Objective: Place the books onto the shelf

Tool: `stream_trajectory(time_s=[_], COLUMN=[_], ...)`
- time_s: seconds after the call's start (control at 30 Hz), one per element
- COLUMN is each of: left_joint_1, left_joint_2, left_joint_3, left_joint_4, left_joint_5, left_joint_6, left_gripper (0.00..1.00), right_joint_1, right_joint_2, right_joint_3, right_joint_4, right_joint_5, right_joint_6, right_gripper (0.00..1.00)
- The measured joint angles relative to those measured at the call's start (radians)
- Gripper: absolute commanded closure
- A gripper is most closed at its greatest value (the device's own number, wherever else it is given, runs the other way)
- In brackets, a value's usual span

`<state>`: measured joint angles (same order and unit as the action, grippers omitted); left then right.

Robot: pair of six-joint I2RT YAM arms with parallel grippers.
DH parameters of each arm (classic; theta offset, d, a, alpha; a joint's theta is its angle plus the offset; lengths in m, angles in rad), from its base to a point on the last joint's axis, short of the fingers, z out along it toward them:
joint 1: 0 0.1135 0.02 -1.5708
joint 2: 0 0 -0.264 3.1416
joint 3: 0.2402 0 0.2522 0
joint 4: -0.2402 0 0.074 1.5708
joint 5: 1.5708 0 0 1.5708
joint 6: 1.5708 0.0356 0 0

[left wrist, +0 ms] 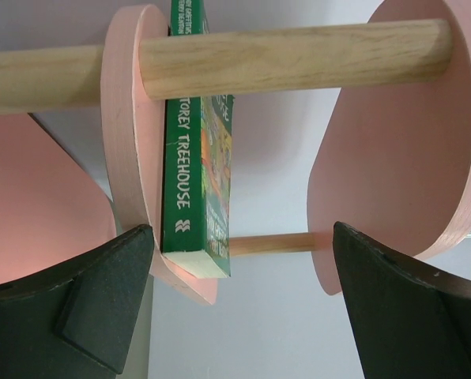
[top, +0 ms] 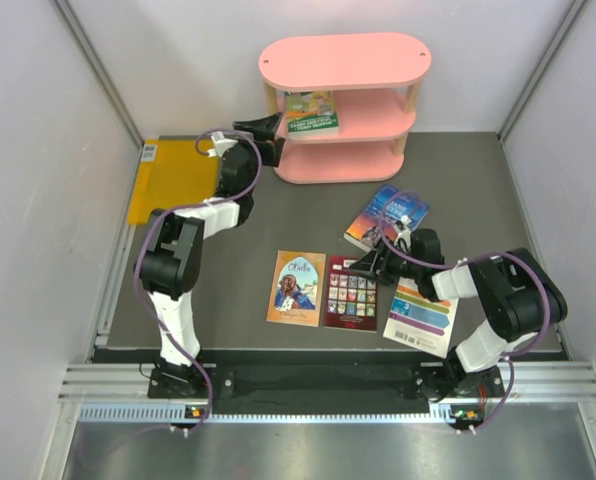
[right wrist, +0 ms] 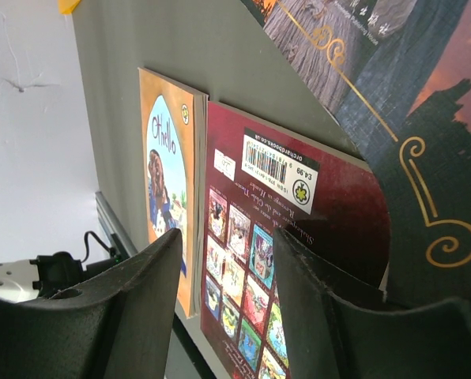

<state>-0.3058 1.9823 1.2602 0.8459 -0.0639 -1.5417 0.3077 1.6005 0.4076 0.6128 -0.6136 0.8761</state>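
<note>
The green book (top: 311, 113) is seen lying flat on the middle board of the shelf (top: 344, 60), toward its left end, with its spine turned to the left wrist camera. The other four books are laid on the table (top: 308, 210) in front of the shelf. The orange book (top: 296, 288) and the red book (top: 351, 293) are set side by side, so close that a gap between them can hardly be made out; the red one is turned barcode side up. The blue book (top: 386, 215) is placed just beyond the red one, tilted. The white book (top: 419, 316) is found right of the red one and is partly covered by the right arm.

The left gripper (top: 265, 127) is held at the shelf's left end, level with the middle tier. Its jaws are spread wide and nothing is held between them; the green book's near end is seen just beyond the fingertips, and no contact can be made out.

The right gripper (top: 370, 265) is held low over the far edge of the red book, beside the blue one. Its jaws are about half parted and nothing is clamped; whether the fingers (right wrist: 133, 308) touch the cover cannot be told.

A yellow rectangle (top: 173, 180) is seen flat on the table's far-left corner, beside the left arm.
</note>
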Motion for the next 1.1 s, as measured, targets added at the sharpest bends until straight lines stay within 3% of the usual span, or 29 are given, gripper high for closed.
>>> stream_trajectory(time_s=[0.33, 0.6, 0.73, 1.1], left_joint_1=[0.019, 0.033, 0.038, -0.008], left_joint_2=[-0.007, -0.217, -0.375, -0.748], left_joint_3=[-0.017, -0.368, -0.46, -0.464], left_joint_4=[0.024, 0.03, -0.106, -0.65], left_joint_5=[0.029, 0.129, 0.186, 0.264], left_joint_6=[0.019, 0.162, 0.316, 0.723], left_gripper=[0.01, 0.01, 0.01, 0.04], right_joint_1=[0.0, 0.001, 0.007, 0.066], right_joint_2=[0.002, -0.043, -0.12, -0.308], right_joint_3=[0.0, 0.02, 0.041, 0.165], right_joint_4=[0.001, -0.102, -0.249, -0.619], right_joint_5=[-0.001, 0.016, 0.053, 0.16], right_joint_6=[0.0, -0.042, -0.11, -0.256], right_gripper=[0.5, 0.5, 0.5, 0.5])
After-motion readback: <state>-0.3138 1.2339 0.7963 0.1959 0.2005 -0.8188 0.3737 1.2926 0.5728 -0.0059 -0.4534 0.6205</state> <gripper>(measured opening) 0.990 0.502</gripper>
